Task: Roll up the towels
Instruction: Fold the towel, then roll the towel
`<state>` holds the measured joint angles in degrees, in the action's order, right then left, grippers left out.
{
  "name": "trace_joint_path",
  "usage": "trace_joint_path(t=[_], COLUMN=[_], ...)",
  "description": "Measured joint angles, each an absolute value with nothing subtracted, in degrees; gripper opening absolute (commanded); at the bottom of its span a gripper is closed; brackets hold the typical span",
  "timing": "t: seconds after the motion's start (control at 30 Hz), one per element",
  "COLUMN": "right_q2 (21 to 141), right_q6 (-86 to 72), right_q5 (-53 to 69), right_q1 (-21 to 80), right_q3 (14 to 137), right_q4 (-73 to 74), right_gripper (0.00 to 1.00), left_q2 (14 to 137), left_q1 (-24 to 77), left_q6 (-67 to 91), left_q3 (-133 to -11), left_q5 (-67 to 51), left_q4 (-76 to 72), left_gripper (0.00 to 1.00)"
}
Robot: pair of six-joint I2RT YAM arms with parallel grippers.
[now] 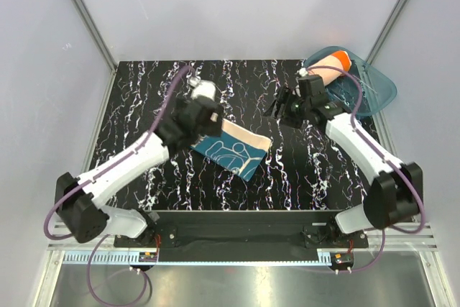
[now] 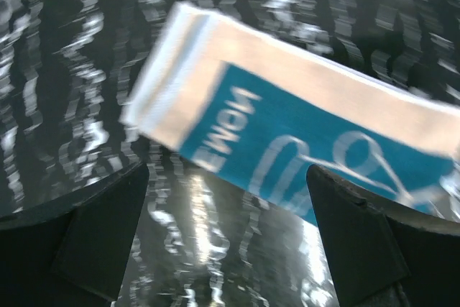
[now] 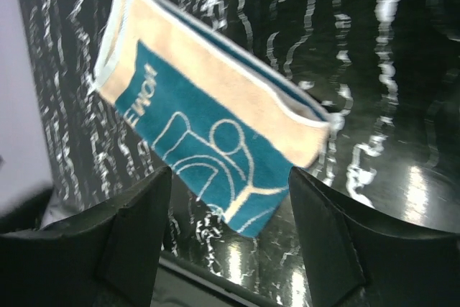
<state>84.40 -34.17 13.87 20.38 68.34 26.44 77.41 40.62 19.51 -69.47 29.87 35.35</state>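
left fingers (image 2: 93,235): spread wide, empty
teal towel (image 2: 287,134): folded flat on table (image 2: 57,70), just beyond both pairs
right fingers (image 3: 338,235): spread, empty
orange towel (image 1: 334,61): rolled, behind right fingers

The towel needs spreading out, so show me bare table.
Bare: far-left table beyond the left arm; near strip between teal towel and right arm. Crowded: far-right corner, tub holding the rolled orange towel.
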Motion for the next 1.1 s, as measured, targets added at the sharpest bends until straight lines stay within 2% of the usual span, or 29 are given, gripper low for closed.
trace_joint_path(t=[0.1, 0.2, 0.33, 0.9, 1.1], right_q2=[79.3, 74.8, 70.5, 66.8, 66.8], right_q6=[-34.3, -34.9, -35.7, -35.8, -35.8], right_q5=[8.5, 4.2, 0.3, -3.1, -2.4], right_q1=[19.4, 18.5, 17.8, 17.2, 17.2], right_q3=[66.9, 63.9, 61.6, 59.5, 58.3], right_q4=[29.5, 31.8, 35.7, 40.2, 40.1], right_gripper=[0.73, 0.73, 0.73, 0.70, 0.69], left_q2=[76.1, 79.6, 86.7, 98.2, 103.0], left_q1=[52.3, 61.8, 67.4, 70.1, 68.7], left_q6=[19.3, 19.3, 19.4, 19.8, 20.3], left_q3=[-64.8, -62.3, -61.7, -61.0, -60.9], left_q5=[30.7, 29.9, 28.3, 26.6, 26.5], left_q4=[30.6, 26.9, 23.1, 15.1, 13.3], left_gripper=[0.97, 0.88, 0.86, 0.85, 0.79])
